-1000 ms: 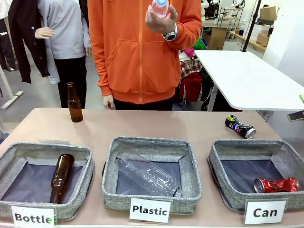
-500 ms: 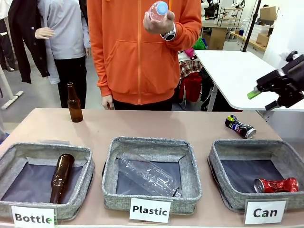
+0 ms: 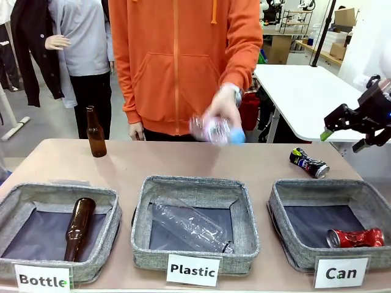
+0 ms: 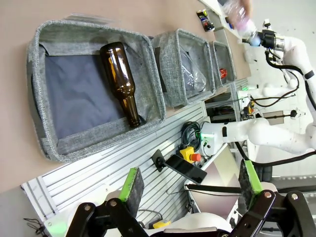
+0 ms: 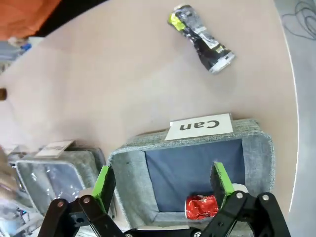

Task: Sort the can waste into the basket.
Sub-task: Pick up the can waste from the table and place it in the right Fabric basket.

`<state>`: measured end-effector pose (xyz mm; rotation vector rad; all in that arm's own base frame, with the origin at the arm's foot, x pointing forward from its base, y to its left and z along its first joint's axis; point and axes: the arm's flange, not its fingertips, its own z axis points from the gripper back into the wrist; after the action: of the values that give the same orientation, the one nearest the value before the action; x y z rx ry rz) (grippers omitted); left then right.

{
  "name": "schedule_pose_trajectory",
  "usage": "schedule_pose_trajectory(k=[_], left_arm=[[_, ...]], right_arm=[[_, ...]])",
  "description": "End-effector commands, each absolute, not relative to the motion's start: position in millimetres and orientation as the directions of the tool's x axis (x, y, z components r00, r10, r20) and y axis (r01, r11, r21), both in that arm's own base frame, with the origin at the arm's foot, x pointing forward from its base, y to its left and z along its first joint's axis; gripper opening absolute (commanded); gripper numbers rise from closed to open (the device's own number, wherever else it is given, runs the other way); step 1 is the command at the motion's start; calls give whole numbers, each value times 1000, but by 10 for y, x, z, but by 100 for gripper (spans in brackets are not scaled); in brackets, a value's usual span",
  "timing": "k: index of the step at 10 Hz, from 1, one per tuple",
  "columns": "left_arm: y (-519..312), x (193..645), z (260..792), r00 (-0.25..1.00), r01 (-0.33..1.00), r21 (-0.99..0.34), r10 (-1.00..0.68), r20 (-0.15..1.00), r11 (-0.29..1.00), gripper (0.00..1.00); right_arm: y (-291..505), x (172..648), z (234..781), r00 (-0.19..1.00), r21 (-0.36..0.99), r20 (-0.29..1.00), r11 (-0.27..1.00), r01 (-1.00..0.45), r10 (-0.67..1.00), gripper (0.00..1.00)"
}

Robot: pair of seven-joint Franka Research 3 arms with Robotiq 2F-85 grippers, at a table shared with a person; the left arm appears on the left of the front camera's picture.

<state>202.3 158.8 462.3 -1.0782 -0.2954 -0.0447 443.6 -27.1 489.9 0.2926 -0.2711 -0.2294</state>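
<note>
The black can [image 3: 309,163] lies silver end toward 4 o'clock; the red can [image 3: 354,237] (inside the Can basket [image 3: 293,186]) runs 9-to-3. The left gripper [image 4: 191,180] and right gripper [image 3: 343,139] gape empty.

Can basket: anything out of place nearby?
Yes. The black printed can lies on the table beyond the far rim of the Can basket, outside it; the red can is inside. A brown bottle stands outside the Bottle basket.

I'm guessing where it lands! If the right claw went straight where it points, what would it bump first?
Probably the Can basket: its dark lining shows between the pads of the open right claw, close to the red can. Depth is unclear.
</note>
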Motion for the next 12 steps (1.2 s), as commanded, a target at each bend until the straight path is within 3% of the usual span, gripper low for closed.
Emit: schedule_pose_trajectory(k=[1, 2, 3, 5, 7, 9, 12], left_arm=[[1589, 2012, 4647, 961, 171, -870, 117, 251, 463, 100], [1589, 2012, 4647, 961, 171, -870, 117, 251, 463, 100], [1589, 2012, 4647, 961, 171, -870, 117, 251, 463, 100], [1589, 2012, 4647, 961, 171, -870, 117, 251, 463, 100], [1589, 2012, 4647, 961, 171, -870, 117, 251, 463, 100], [1589, 2012, 4647, 961, 171, -870, 117, 251, 463, 100], [1589, 2012, 4647, 961, 171, -870, 117, 251, 463, 100]], right_arm=[[-297, 4423, 4860, 936, 295, 221, 934, 203, -273, 100], [-127, 4350, 4825, 942, 188, 278, 973, 137, -186, 100], [-110, 4477, 4811, 950, 170, 264, 977, 126, -169, 100], [-236, 5023, 4666, 966, 97, 257, 995, 17, -42, 100], [-383, 5669, 4312, 984, 81, 177, 997, 14, -29, 100], [-402, 6078, 4070, 978, 62, 205, 998, 31, -43, 100], [-434, 6579, 3580, 995, 91, 97, 996, 12, -21, 100]])
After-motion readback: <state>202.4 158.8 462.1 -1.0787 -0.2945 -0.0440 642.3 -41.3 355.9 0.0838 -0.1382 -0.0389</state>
